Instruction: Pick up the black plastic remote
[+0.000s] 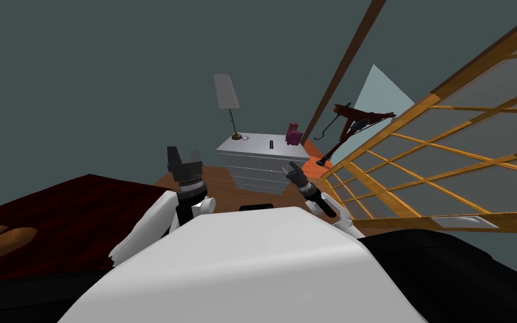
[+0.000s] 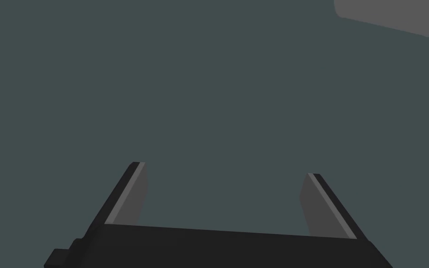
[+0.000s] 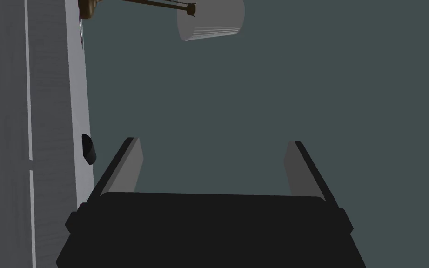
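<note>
Standing off from the dresser (image 1: 254, 165), the robot has both arms up and nothing held.

Remote (image 1: 271, 144): small and dark, lying on the dresser top at 12 o'clock from the robot. The lamp (image 1: 227, 92) base is at its 10 o'clock and a purple object (image 1: 293, 134) at its 2 o'clock.

Right gripper (image 1: 291, 168): blades spread, empty, aimed toward the dresser at about 11 o'clock. Its wrist view puts the remote outside the gap, beside one blade and not touching. Judged the working arm, being nearer.

Left gripper (image 1: 183, 154): blades likewise spread, empty, pointing to 12 o'clock at the wall, apparently parked clear.

Assessment: approach stage, grasp not begun. The next move calls for closing on the dresser and centring the remote between the blades.
</note>
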Robot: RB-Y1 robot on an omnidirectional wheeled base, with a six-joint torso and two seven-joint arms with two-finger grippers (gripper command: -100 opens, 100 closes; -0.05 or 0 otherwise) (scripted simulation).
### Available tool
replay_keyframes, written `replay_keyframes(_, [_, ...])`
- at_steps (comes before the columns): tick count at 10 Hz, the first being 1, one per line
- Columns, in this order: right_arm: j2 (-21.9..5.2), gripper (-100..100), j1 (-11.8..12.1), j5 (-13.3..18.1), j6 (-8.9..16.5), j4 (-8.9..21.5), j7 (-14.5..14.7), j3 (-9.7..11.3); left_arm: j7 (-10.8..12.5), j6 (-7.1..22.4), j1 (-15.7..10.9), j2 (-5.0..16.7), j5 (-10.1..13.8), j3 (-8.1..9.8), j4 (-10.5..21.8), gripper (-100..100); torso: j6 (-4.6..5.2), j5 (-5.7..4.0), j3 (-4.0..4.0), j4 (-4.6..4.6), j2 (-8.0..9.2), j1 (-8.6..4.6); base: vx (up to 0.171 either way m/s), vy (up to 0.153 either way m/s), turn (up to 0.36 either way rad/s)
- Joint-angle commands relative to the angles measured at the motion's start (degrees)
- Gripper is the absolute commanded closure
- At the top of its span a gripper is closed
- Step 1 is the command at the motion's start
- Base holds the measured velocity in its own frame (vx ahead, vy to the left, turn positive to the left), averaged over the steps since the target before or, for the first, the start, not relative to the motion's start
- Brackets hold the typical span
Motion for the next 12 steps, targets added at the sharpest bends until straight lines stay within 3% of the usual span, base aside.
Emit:
replay_keyframes(1, [-2.9,-100,0.0,0.2,-0.4,0.7,-1.4,0.2,0.0,0.0,0.0,0.0,0.0,0.0,0.0,0,0.0,0.0,0.0,0.0,0.0,0.0,-0.054,0.053,0.057])
replay_keyframes(2, [-3.4,-100,0.0,0.2,-0.4,0.7,-1.4,0.2,0.0,0.0,0.0,0.0,0.0,0.0,0.0,0,0.03,0.01,0.02,0.01,0.03,0.01,-0.034,0.024,-0.018])
replay_keyframes(3, [-5.6,-100,-0.2,0.7,-1.5,2.6,-3.9,0.6,0.0,0.0,0.0,0.0,0.0,0.01,0.0,0,0.04,-0.01,0.0,0.01,-0.01,-0.08,-0.064,0.046,0.125])
replay_keyframes(5, [-7.9,-100,-0.2,0.7,-1.5,2.6,-3.9,0.6,0.0,0.0,0.0,0.0,0.0,0.0,0.0,0,0.04,0.0,0.05,0.02,0.07,-0.01,-0.044,0.038,0.025])
replay_keyframes(6, [-10.2,-100,-0.4,1.2,-2.6,4.6,-6.6,1.1,0.0,0.0,0.0,0.0,0.0,0.01,0.0,0,0.04,-0.01,0.0,0.01,-0.02,-0.08,-0.05,0.054,0.118])
replay_keyframes(7, [-12.0,-100,-0.4,1.2,-2.6,4.6,-6.6,1.1,0.0,0.0,0.0,0.0,0.0,0.0,0.0,0,0.01,0.0,0.01,0.01,0.02,0.0,-0.054,0.055,0.079])
replay_keyframes(8, [-13.9,-100,-0.5,1.7,-3.7,6.7,-9.1,1.6,0.0,0.0,0.0,0.0,0.0,0.0,0.0,0,0.03,0.01,0.02,0.01,0.03,0.0,-0.075,0.065,0.123])
replay_keyframes(10, [-17.2,-100,-0.5,1.7,-3.7,6.7,-9.2,1.6,0.0,0.0,0.0,0.0,0.0,0.0,0.0,0,0.03,0.01,0.06,0.03,0.09,0.03,-0.047,0.044,0.026])
replay_keyframes(11, [-19.1,-100,-0.6,2.2,-4.8,8.7,-11.9,2.1,0.0,0.0,0.0,0.0,0.0,0.01,0.0,0,0.04,-0.01,0.01,0.01,-0.01,-0.07,-0.051,0.042,0.138])
replay_keyframes(12, [-20.7,-100,-0.6,2.2,-4.8,8.7,-11.9,2.1,0.0,0.0,0.0,0.0,0.0,0.0,0.0,0,0.01,-0.01,0.01,0.01,0.02,-0.05,-0.049,0.05,0.081])
